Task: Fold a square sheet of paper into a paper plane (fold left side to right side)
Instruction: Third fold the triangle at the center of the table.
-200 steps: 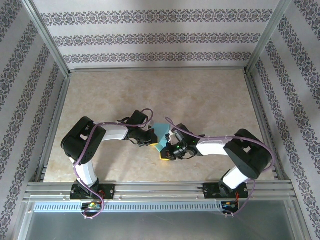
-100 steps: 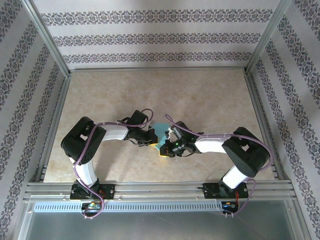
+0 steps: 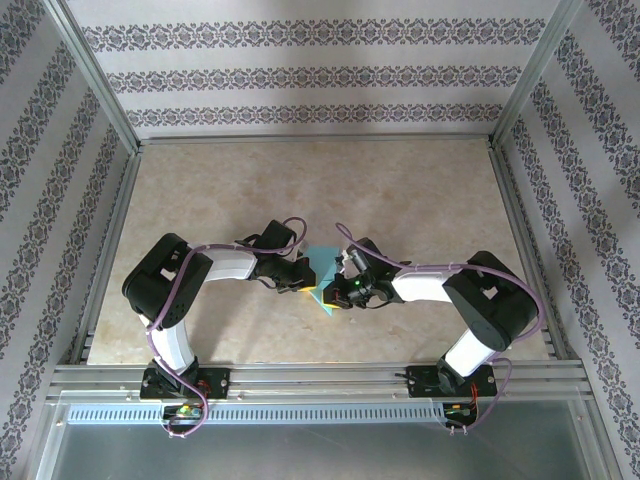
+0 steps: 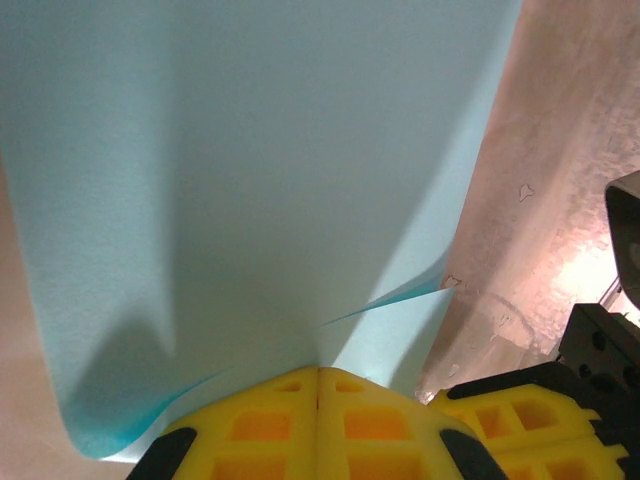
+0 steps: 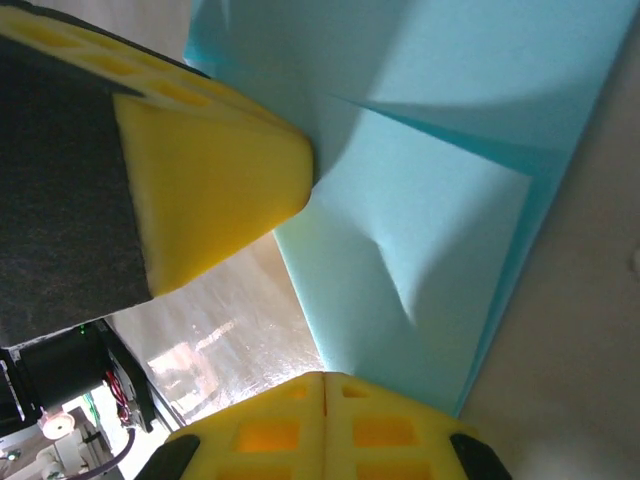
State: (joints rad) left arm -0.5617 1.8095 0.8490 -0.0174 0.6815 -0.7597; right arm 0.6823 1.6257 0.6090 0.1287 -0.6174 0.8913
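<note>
Square sheet of paper (image 3: 322, 260) is mid-frame in the top view, over the surface (image 3: 300, 190). Left end effector (image 4: 318, 375) and right end effector (image 5: 323, 378) each push down on the sheet, fingers pressed together. Looks early: one flap layered over, no dart yet. Long axis runs roughly top-to-bottom of the frame, and no clear nose.

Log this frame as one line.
phase: fold in progress | left gripper: shut, pressing on square sheet of paper | right gripper: shut, pressing on same sheet | paper: wrinkled, two layers showing
</note>
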